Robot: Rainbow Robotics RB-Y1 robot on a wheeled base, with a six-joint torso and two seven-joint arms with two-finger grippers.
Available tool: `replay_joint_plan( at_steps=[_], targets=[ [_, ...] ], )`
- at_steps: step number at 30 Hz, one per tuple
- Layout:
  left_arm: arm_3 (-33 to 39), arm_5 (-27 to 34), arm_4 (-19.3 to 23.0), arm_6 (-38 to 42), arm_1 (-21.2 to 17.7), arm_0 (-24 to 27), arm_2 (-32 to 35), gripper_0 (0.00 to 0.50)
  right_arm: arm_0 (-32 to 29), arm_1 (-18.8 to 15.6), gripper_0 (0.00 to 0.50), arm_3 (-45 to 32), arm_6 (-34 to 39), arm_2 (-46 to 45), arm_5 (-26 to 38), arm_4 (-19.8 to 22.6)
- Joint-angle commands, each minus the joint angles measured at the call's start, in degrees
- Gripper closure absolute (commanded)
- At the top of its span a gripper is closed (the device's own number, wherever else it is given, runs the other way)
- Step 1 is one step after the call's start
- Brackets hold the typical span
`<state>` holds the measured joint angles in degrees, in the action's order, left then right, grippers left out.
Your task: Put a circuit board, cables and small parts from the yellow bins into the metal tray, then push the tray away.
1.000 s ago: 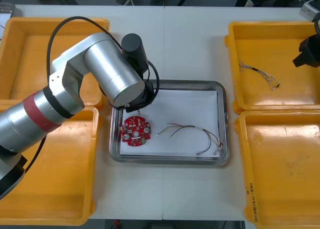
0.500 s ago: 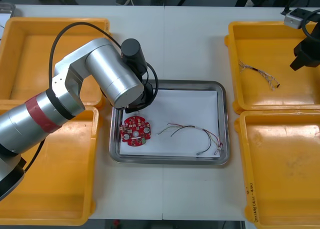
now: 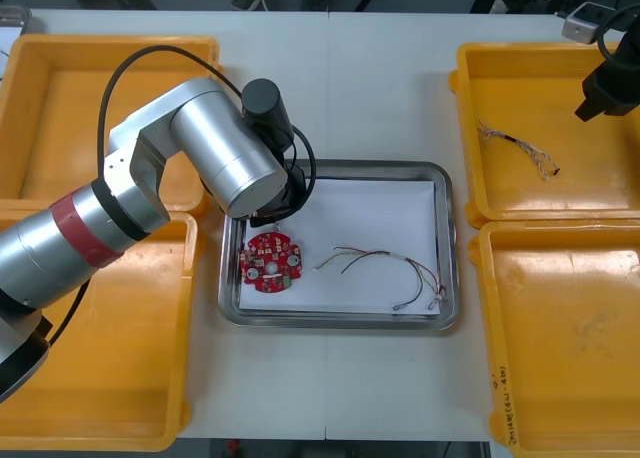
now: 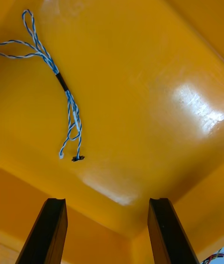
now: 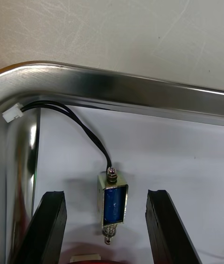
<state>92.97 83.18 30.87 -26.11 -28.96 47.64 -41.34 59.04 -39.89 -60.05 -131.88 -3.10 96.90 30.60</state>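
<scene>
Right gripper [image 3: 604, 94] is hovering over the far right bin [image 3: 600, 183], near the bin's outer far corner. Fingers [image 4: 50, 230] are standing wide apart with nothing between them.

The target is probably the blue-white cable [image 3: 516, 146]. It is lying flat on the bin floor, on the tray side of the bin. From the right gripper that is inward toward the tray [image 3: 340, 322] and slightly nearer the robot, with a clear gap between the two.

In the front view the cable's long axis is running diagonally, from far-inner to near-outer. In the right wrist view the cable [image 4: 65, 87] is lying beyond the fingers. It is lining up with one finger rather than with the gap, and its length is running roughly away from the fingers, so crosswise to their closing line. The angle looks fine for a pinch, but the gripper probably needs to shift sideways toward the tray and then drop. The black band at the cable's middle looks like the best grab spot.

The right arm is clearly the nearer one. The left gripper [image 5: 106, 195] is sitting over the tray's far left corner. Its fingers are apart and not touching the part [image 5: 112, 201] lying between them on the white liner. A black lead [image 5: 74, 121] is trailing from the part to the tray corner.

Board [image 3: 271, 261] and wires [image 3: 388, 268] are already lying in the tray.
</scene>
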Motion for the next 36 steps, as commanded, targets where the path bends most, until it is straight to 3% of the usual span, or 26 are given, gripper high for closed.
replay_joint_plan(
  at_steps=[1,10,19,28,36],
  targets=[
    [1.9,0.2,-0.3,-3.1,1.0,-0.4,2.4,0.0,4.3,0.6,0.0,1.2,-0.9,5.1,-3.2,0.1],
    [9.5,8.0,1.7,-4.7,-1.5,-0.4,9.1,0.0,4.4,3.9,0.0,7.3,-2.4,5.9,-9.3,1.1],
    [14.6,17.2,7.5,-13.3,-4.3,-0.4,21.4,0.0,4.6,5.8,0.0,10.4,-4.4,5.9,-14.3,1.8],
    [14.6,22.6,11.7,-23.4,-8.7,-0.4,30.4,0.0,4.6,7.0,0.0,15.5,-6.0,6.1,-18.5,2.5],
    [11.0,22.6,12.5,-35.1,-11.5,-0.3,35.4,0.0,4.5,7.1,0.0,18.5,-7.5,8.1,-22.0,3.8]
  ],
)
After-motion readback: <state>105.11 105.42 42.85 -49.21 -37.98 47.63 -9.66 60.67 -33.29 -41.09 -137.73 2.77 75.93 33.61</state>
